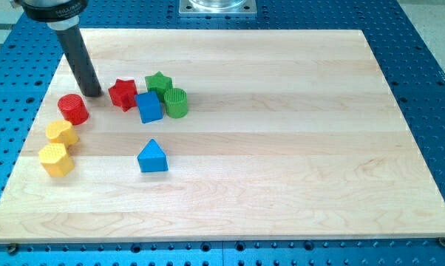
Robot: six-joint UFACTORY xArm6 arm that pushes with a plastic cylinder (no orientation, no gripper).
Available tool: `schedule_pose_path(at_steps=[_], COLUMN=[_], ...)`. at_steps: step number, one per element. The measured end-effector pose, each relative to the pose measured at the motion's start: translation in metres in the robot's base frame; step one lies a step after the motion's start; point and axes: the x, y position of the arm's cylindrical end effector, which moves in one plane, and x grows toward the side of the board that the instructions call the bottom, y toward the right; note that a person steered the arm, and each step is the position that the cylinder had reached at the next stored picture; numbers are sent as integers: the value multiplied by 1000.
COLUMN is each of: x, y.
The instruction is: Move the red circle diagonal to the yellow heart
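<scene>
We are resting my tip [92, 94] between red circle [73, 108] and red star [123, 94]; the circle is sitting near the counter [296, 148] left edge, just beyond the yellow heart [61, 132]; no fingers are present.

Desk [296, 148] wide open at view's right; red star [123, 94], blue cube [149, 107], green star [159, 82], green cylinder [176, 102] clustered, blocking upper left.
</scene>
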Motion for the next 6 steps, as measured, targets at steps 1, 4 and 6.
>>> schedule_pose_path(at_steps=[1,4,6], x=[0,0,39], y=[29,-97,-33])
